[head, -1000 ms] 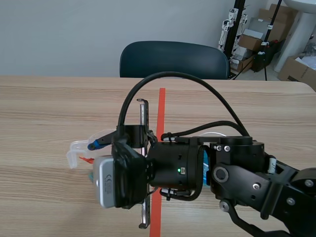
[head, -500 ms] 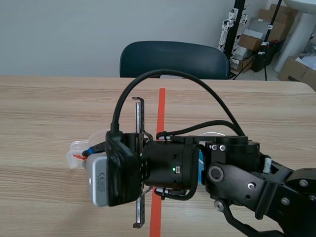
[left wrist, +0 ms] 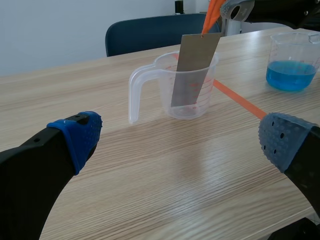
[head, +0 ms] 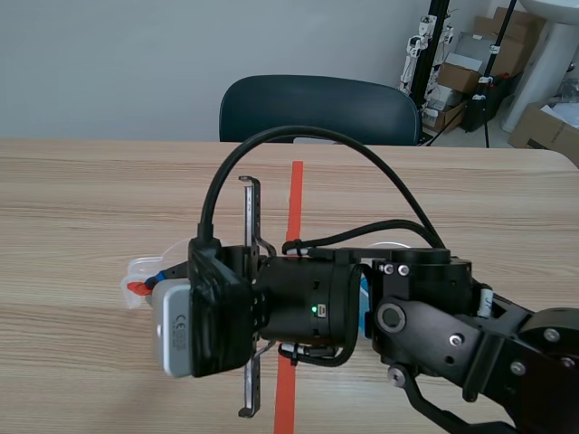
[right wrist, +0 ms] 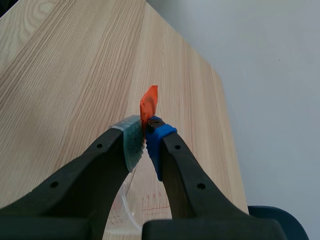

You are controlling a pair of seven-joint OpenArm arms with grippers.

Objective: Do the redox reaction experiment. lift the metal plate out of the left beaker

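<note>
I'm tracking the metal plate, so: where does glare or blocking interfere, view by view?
Left wrist view: metal plate plainly lit, a pale sheen on the table. Scene view: the right arm hides the plate and most of the clear beaker. Right wrist view: the right gripper covers it; only the orange tag shows.

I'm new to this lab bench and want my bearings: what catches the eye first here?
A grey metal plate hangs from an orange tab pinched in the right pincer, its lower end inside the clear beaker ahead of the open left pincer. Across the orange tape line stands a second beaker holding blue liquid.
</note>
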